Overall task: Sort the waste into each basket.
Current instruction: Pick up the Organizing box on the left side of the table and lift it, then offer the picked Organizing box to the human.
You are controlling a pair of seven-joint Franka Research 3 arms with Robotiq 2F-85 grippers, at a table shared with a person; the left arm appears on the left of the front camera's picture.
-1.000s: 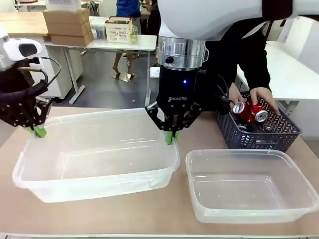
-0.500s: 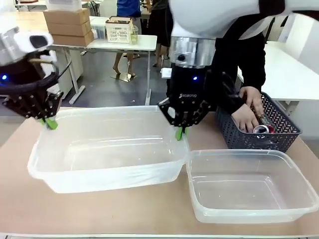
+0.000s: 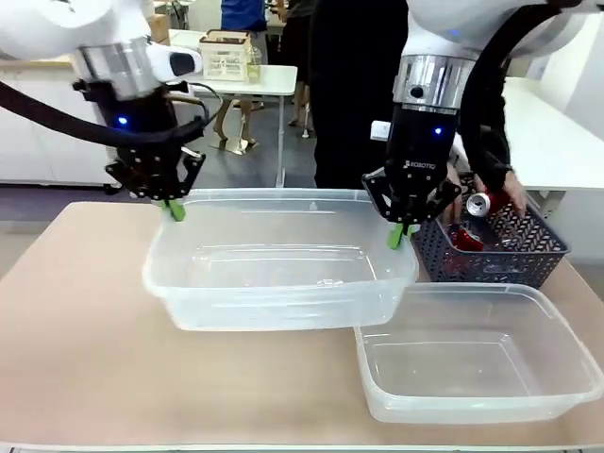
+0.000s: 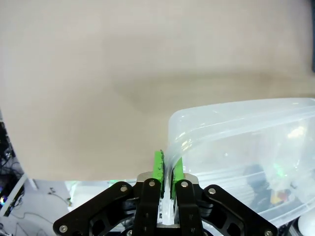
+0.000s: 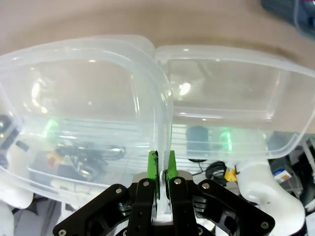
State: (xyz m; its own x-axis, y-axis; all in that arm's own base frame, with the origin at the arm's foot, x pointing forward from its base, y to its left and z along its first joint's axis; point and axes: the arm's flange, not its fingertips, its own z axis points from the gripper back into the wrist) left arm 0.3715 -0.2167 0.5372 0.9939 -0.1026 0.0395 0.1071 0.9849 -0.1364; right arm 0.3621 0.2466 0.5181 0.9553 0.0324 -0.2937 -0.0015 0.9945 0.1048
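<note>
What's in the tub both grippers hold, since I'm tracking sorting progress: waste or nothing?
Empty. The held tub shows bare clear walls and floor; the cans are in the dark basket.

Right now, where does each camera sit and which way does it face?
Front view: fixed between the arms, facing the person across the table; shows both arms, left gripper and right gripper pinching the larger tub's rim.
Left wrist view: on that wrist, facing down its fingers at larger tub and table.
Right wrist view: on that wrist, facing down its fingers at larger and smaller tub.
Shared: all show the larger tub.
</note>
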